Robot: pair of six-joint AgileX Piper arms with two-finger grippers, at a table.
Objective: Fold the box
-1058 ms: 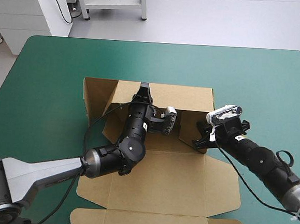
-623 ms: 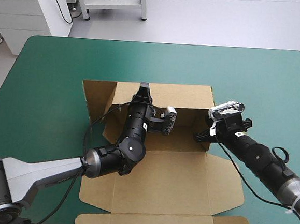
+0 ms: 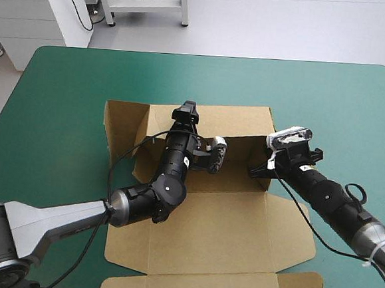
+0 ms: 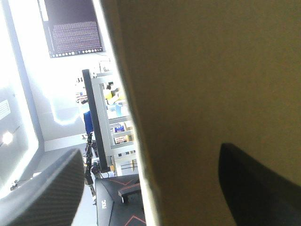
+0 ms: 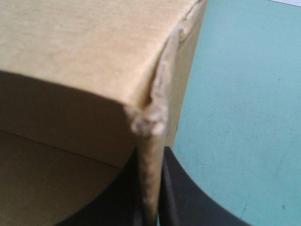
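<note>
Centre of counter [image 3: 64, 80], on the teal-green cover: brown box [image 3: 232, 227], part-folded. Long axis runs left-to-right, slightly skewed. Raised far wall [image 3: 241, 124] is toward the far edge, and the flat lid panels point at the near edge. Left gripper [image 3: 186, 110] is at the top rim of the far wall. Left wrist view: its fingers [image 4: 42, 193] are wide apart with the wall's edge standing between them, not clamped. Right gripper [image 3: 256, 170] is at the box's far right corner. Right wrist view: fingers [image 5: 188, 202] all but together, pinching the upright side wall [image 5: 150, 188] just below a crushed corner. Bare cover lies just beside that wall.
</note>
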